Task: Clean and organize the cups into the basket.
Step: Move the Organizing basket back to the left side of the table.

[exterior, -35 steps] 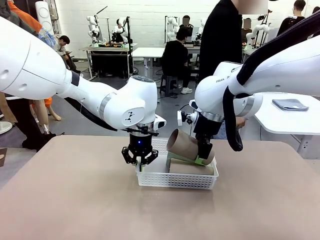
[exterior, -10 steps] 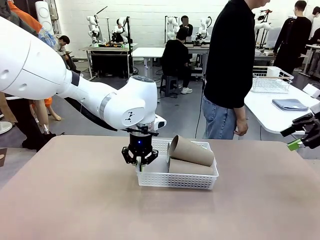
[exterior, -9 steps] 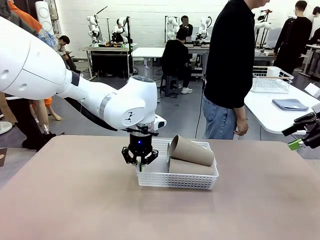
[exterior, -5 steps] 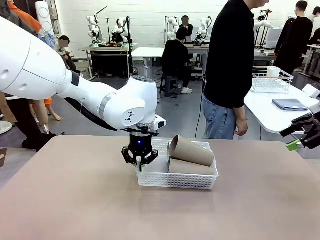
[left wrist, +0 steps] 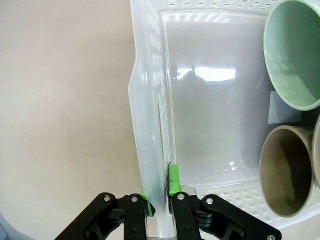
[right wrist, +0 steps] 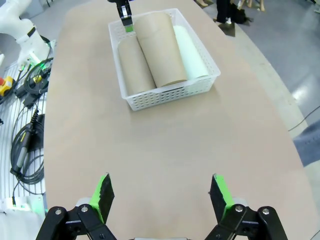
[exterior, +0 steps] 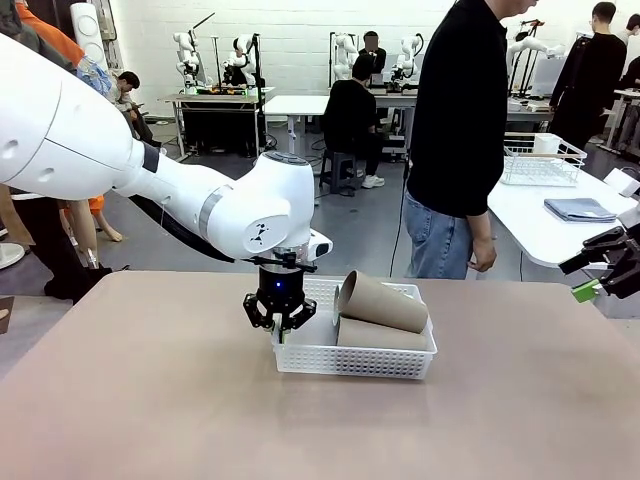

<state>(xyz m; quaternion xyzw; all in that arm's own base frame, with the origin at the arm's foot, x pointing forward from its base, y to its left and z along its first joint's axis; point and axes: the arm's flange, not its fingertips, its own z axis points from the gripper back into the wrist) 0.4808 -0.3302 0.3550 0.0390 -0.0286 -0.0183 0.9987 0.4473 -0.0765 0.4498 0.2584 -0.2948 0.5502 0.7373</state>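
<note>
The white mesh basket [exterior: 350,360] sits mid-table with three cups lying on their sides in it. One tan cup [exterior: 385,301] rests tilted on top of another tan cup [exterior: 382,335], and the mint green cup [right wrist: 192,52] lies beside them. My left gripper [exterior: 282,325] is shut on the basket's left end wall [left wrist: 150,90], one pad inside and one outside. The left wrist view looks into the open mouths of the mint cup [left wrist: 295,55] and a tan cup [left wrist: 287,177]. My right gripper [exterior: 588,268] hangs open and empty at the table's far right, well away from the basket [right wrist: 170,95].
A person in a black top [exterior: 460,120] stands at the table's far edge behind the basket. A white side table [exterior: 560,225] to the right carries a wire basket and a folded cloth. Cables lie on a ribbed metal platform beside the table.
Since 3.5 s ago my right gripper has let go of the upper tan cup and drawn back to the far right. Over the last second nothing visibly moved.
</note>
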